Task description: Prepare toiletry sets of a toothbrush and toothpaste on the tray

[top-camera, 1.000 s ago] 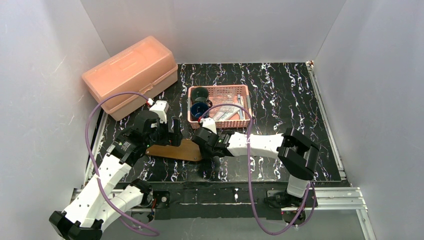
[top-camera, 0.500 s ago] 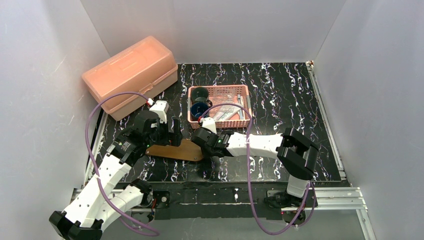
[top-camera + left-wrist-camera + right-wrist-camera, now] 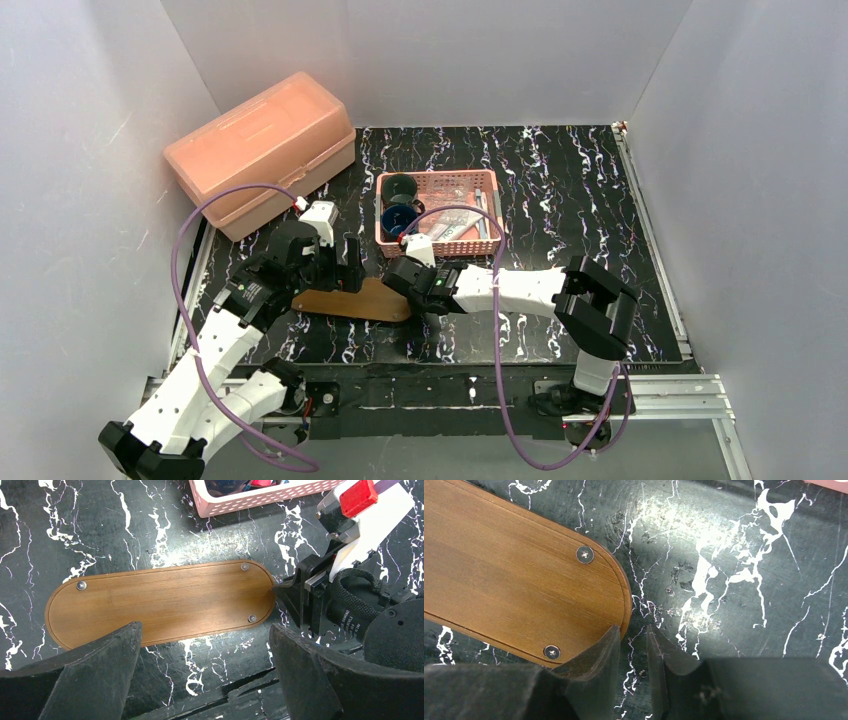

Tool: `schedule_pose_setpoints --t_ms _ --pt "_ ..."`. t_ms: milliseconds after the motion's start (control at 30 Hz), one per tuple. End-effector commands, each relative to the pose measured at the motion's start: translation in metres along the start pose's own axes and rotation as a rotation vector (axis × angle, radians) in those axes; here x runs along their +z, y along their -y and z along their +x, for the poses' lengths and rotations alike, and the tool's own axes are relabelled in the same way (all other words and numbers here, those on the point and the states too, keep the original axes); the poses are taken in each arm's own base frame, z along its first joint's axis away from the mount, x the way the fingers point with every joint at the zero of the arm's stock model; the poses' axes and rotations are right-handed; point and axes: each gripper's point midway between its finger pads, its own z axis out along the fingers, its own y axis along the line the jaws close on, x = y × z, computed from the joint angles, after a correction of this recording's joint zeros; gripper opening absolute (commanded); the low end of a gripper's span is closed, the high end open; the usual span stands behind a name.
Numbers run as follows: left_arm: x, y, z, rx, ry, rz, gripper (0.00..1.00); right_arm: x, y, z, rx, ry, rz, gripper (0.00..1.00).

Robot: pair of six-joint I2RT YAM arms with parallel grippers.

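The tray is a brown oval wooden board lying flat on the black marbled table, with screw heads showing and nothing on it. My left gripper hangs wide open over the tray's near edge, holding nothing. My right gripper is at the tray's right end. Its jaws stand a narrow gap apart, one over the tray's rim and one beyond it, with only table in the gap. Thin white sticks that may be toothbrushes lie in the pink basket. I cannot make out any toothpaste.
The pink lattice basket stands just behind the tray, holding two dark cups and some packets. A large salmon lidded box sits at the back left. White walls close in the table on three sides.
The right gripper's jaws have narrowed steadily at the tray's right end. The left arm and the tray have barely moved.
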Motion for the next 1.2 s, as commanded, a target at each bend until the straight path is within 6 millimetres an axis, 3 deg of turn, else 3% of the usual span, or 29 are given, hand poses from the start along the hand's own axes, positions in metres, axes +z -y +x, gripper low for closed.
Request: schedule_pose_setpoints --t_ms 0,567,833,1167 --pt "-0.002 -0.001 -0.001 -0.001 -0.002 -0.01 0.99 -0.011 0.017 -0.007 -0.018 0.029 0.072 0.33" --pt "-0.002 -0.002 -0.001 0.001 0.0 -0.016 0.99 -0.022 0.056 0.003 -0.02 0.03 0.131 0.33" --pt "-0.002 -0.003 -0.001 0.001 0.001 -0.022 0.99 -0.032 0.035 -0.012 0.025 0.061 0.033 0.34" --pt "-0.002 -0.003 0.0 0.001 0.0 -0.019 0.99 -0.02 0.005 -0.016 0.048 0.042 -0.049 0.36"
